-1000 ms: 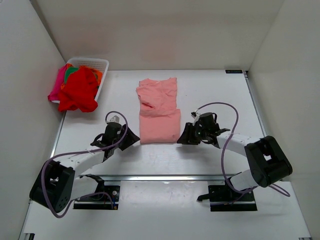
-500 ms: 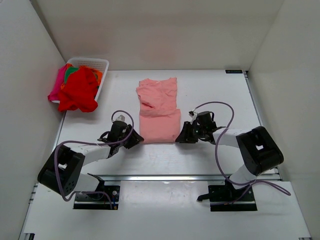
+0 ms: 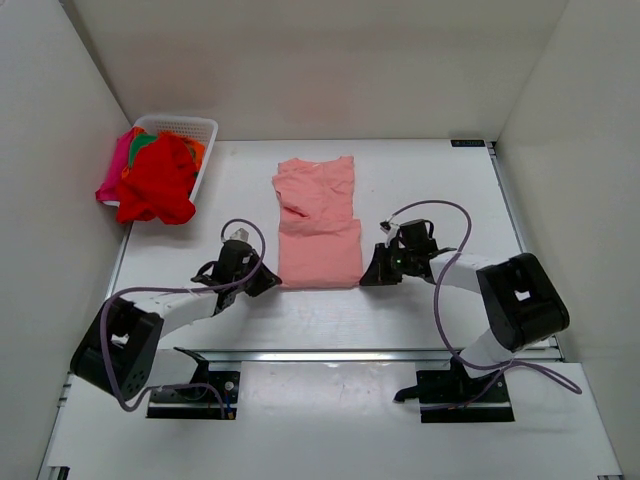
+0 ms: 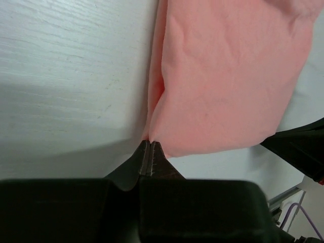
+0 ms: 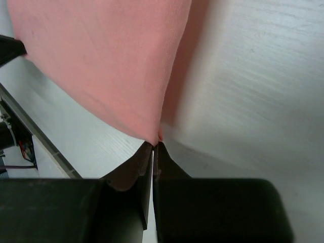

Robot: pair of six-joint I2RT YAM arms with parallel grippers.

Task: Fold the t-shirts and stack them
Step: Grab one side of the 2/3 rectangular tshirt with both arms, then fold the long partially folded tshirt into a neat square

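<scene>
A salmon-pink t-shirt (image 3: 318,225) lies in the middle of the table, its near part folded back over itself. My left gripper (image 3: 270,279) is shut on the shirt's near left corner (image 4: 152,132). My right gripper (image 3: 366,275) is shut on the near right corner (image 5: 154,132). In both wrist views the jaws are pressed together with the pink hem pinched at their tips. A red t-shirt (image 3: 158,182) hangs over the white basket (image 3: 192,125) at the far left, with magenta and orange/green cloth under it.
The basket stands in the far left corner against the left wall. White walls close in the table on three sides. A metal rail (image 3: 330,352) runs along the near edge in front of the arm bases.
Both grippers have moved in to the shirt's near corners and closed on them. The shirt lies as before.
</scene>
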